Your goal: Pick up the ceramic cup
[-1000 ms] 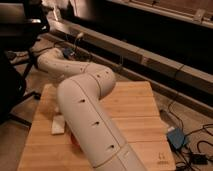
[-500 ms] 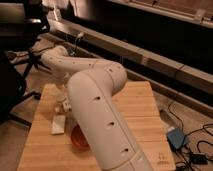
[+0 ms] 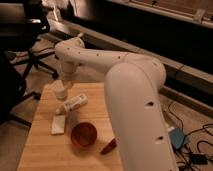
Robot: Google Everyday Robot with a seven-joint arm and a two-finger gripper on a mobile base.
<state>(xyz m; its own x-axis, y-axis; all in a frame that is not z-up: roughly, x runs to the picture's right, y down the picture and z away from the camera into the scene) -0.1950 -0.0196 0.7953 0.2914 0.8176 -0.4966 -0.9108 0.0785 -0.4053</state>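
Gripper (image 3: 64, 83): hangs low at the far left corner of the table (image 3: 45, 150), right at the cup (image 3: 59, 91), touching or just above it; cannot tell whether released or clenched. Cup: pale, squat, upright near the table's back edge. Just beside it, toward the middle: a white tube (image 3: 73, 104) lying on its side. Nearer the front: a flat white block (image 3: 58, 124), a reddish-brown bowl (image 3: 83, 134), a small red thing (image 3: 108, 146).

Likely risks: knocks the cup off the back-left edge if slightly off-centre; loses the smooth wall if the grip is shallow; bumps the tube on the lift.

No readable writing or brand anywhere.
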